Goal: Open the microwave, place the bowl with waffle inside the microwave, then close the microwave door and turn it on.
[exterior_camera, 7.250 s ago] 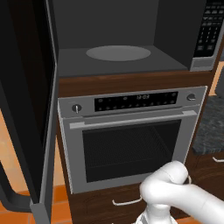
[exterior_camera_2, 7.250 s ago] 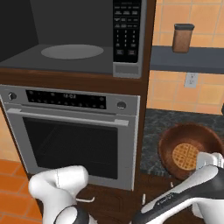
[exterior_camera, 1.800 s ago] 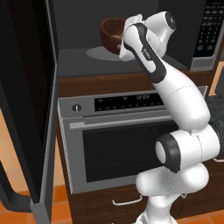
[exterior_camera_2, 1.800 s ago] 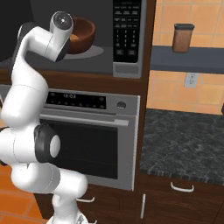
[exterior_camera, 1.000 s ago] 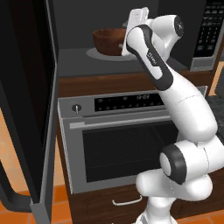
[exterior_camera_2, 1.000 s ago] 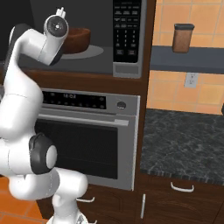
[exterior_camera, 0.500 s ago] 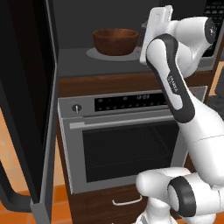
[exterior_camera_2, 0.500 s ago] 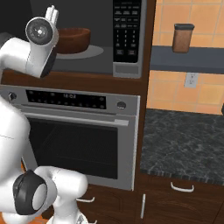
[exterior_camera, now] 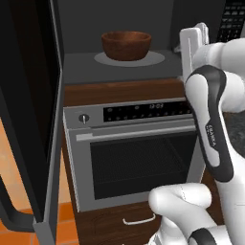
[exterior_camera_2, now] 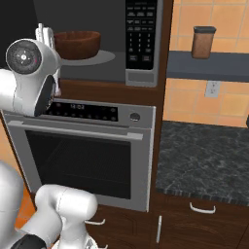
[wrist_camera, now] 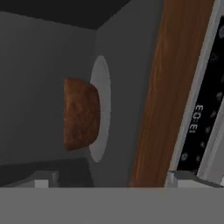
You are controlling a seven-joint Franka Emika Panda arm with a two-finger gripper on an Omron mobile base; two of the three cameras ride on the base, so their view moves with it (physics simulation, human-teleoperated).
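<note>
Dark wood cabinetry is framing the microwave [exterior_camera: 119, 52], whose cavity is standing open above the oven [exterior_camera: 139, 158]. Its microwave door [exterior_camera: 28, 115] is swinging wide to the left; stiff and probably heavy, it is best pushed at the free edge near its curved handle. Inside, the bowl [exterior_camera: 126, 45] is sitting on the turntable. Gripper [exterior_camera: 194, 36] fingers are spread apart, holding nothing.

Steel oven [exterior_camera: 136, 158] below; brown canister [exterior_camera_2: 203, 42], perhaps lidded, on shelf [exterior_camera_2: 209, 65].
</note>
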